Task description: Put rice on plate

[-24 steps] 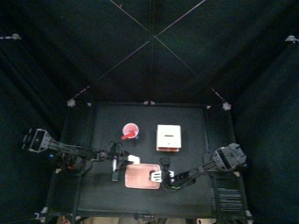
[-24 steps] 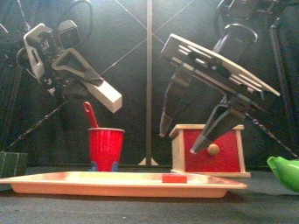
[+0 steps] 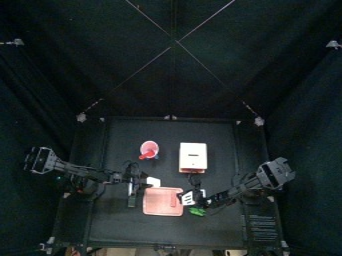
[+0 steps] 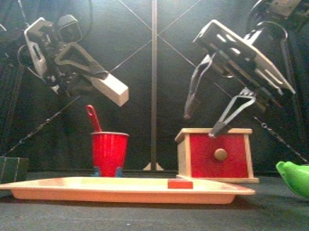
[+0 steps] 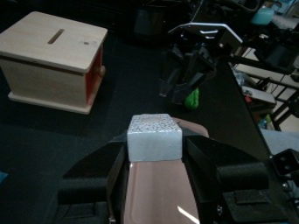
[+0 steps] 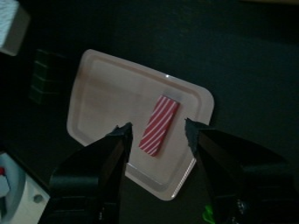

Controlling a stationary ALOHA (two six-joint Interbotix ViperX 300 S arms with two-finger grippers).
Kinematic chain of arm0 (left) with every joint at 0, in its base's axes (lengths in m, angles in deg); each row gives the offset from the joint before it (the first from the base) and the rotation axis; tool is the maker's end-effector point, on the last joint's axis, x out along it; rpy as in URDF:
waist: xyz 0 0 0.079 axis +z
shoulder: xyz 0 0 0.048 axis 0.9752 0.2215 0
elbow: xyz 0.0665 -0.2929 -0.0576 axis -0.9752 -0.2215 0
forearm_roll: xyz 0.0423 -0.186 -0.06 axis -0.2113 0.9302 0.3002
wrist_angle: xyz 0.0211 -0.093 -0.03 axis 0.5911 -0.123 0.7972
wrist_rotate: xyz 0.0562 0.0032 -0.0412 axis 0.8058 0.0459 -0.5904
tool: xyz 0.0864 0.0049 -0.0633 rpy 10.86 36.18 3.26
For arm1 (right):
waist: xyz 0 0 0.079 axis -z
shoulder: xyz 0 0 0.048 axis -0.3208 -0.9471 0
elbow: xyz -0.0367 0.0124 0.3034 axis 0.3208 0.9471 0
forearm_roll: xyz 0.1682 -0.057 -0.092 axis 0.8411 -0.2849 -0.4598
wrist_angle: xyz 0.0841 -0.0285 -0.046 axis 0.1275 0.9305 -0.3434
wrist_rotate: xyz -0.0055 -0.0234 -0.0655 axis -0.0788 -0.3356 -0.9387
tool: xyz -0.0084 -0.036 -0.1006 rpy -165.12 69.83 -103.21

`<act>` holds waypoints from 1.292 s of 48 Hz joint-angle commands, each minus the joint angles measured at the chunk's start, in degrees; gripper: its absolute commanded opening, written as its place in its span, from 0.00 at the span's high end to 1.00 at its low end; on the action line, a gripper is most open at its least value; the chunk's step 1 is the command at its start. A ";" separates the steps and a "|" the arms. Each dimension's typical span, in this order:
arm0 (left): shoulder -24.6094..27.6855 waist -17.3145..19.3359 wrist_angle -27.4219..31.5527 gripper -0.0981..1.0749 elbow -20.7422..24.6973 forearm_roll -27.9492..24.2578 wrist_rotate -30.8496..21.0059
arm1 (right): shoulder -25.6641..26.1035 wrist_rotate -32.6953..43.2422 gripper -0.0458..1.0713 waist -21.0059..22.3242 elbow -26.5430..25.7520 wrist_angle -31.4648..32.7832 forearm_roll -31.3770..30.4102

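left wrist view first: our left gripper [image 5: 156, 153] pinches the rice [image 5: 155, 137], a white block, held above the plate [image 5: 158, 188] so it can drop in. our right gripper [image 6: 156, 133] hangs spread and empty over the striped strip [image 6: 159, 123], clear of the drop.

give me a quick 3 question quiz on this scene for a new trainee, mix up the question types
1. True or false: the rice already lies on the plate.
2. What lies on the plate under the right gripper? A) a red-and-white striped strip B) a green thing C) the red cup
3. Fill in: the left gripper holds the ____ between its jaws.

Key
1. False: the white block sits between the left gripper's jaws, raised above the plate in the front view.
2. A: the striped strip lies on the plate; the right jaws stand open and empty above it.
3. rice
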 commanded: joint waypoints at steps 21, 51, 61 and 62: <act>-2.37 2.11 14.41 0.54 10.55 4.57 0.62 | 20.92 -2.72 0.19 5.36 11.07 -0.79 -19.07; -3.96 7.73 48.60 0.54 26.46 -1.93 0.18 | 31.73 -3.25 0.19 7.56 18.72 1.85 -31.11; -4.31 12.30 58.80 0.54 30.32 -10.90 -1.23 | 32.26 -2.72 0.19 8.70 18.81 2.11 -34.28; -4.13 12.57 59.85 0.54 30.76 -11.78 -1.85 | 32.26 -2.81 0.19 8.70 18.63 2.20 -34.54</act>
